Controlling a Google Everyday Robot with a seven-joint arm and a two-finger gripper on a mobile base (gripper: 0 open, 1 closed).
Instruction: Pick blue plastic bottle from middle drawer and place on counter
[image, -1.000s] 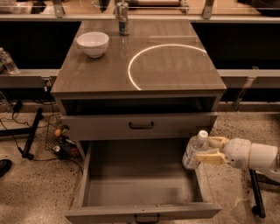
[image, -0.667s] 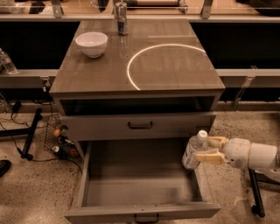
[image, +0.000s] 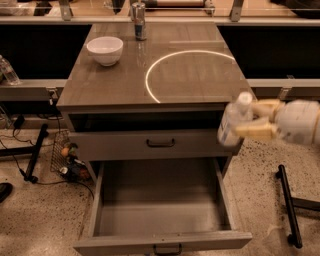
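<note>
My gripper (image: 252, 120) comes in from the right and is shut on the blue plastic bottle (image: 233, 120), a slim clear bottle with a white cap. It holds the bottle upright in the air beside the cabinet's right front corner, just below counter height. The middle drawer (image: 162, 244) is pulled out below, and its grey box holds nothing I can see. The counter (image: 105, 82) is glossy grey-brown with a bright white arc line (image: 165, 62).
A white bowl (image: 105, 50) sits at the counter's back left and a short silver can (image: 139, 21) at the back middle. A shallower closed drawer front (image: 160, 143) has a black handle. Cables and a wire basket (image: 67, 157) lie left of the cabinet.
My gripper has lifted the bottle up out of the drawer's right side to near counter height. The camera view has not shifted.
</note>
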